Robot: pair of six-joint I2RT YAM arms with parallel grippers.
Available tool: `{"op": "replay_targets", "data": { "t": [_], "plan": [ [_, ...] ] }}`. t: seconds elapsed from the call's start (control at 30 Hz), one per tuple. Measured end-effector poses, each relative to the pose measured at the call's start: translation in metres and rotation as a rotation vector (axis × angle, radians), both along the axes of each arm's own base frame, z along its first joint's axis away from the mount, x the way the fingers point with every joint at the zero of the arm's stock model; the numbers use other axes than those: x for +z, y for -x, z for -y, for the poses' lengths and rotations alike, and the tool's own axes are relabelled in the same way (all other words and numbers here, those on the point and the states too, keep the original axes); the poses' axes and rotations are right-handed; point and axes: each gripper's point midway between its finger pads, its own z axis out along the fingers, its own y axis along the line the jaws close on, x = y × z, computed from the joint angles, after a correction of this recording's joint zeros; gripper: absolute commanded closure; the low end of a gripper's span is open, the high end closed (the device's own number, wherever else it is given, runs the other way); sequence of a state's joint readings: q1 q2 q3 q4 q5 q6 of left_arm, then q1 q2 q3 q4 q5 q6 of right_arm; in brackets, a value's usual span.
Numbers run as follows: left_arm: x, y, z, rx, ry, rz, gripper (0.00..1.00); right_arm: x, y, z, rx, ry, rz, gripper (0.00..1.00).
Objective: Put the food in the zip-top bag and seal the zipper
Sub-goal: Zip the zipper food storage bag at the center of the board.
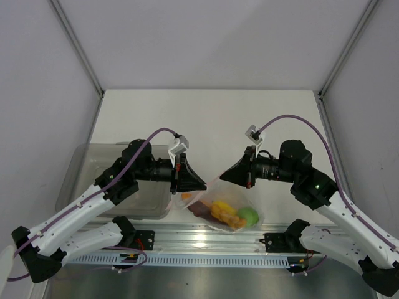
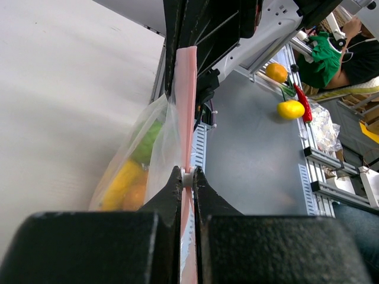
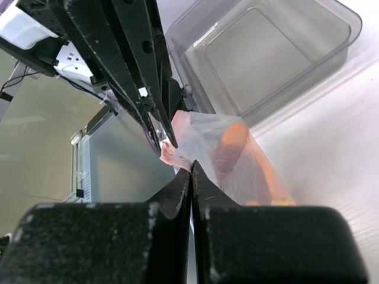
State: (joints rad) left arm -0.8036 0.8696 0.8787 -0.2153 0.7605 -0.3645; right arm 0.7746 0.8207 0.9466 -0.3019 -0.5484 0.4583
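The zip-top bag hangs between both grippers near the table's front edge. Inside lies the food: a dark-red slice, yellow-orange pieces and a lime-green fruit. My left gripper is shut on the zipper, with a small white slider pinched between its tips. The pink strip runs straight away from it towards the right gripper. My right gripper is shut on the bag's pink top corner. Through the bag's wall the food shows as orange and dark red.
A grey translucent bin stands at the left behind the left arm, and shows again as the bin in the right wrist view. An aluminium rail runs along the front edge. Loose toy foods lie on a grey surface beyond the table.
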Motion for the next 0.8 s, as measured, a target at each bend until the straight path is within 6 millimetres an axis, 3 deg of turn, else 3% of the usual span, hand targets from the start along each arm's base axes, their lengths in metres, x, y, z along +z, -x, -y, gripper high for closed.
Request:
{"op": "replay_targets", "data": {
  "t": [0.2, 0.37, 0.47, 0.8],
  "plan": [
    [-0.003, 0.002, -0.001, -0.004, -0.013, -0.014, 0.99, 0.001, 0.009, -0.003, 0.104, 0.005, 0.011, 0.98],
    [-0.008, 0.003, -0.001, -0.014, -0.029, -0.032, 0.99, 0.0, 0.02, -0.005, 0.198, 0.006, 0.035, 0.75],
    [-0.008, 0.005, -0.001, -0.021, -0.029, -0.035, 0.99, 0.002, 0.027, -0.004, 0.248, -0.002, 0.064, 0.7],
    [-0.007, 0.007, -0.001, -0.033, -0.027, -0.038, 0.99, 0.002, 0.04, -0.003, 0.355, -0.007, 0.12, 0.71]
  ]
}}
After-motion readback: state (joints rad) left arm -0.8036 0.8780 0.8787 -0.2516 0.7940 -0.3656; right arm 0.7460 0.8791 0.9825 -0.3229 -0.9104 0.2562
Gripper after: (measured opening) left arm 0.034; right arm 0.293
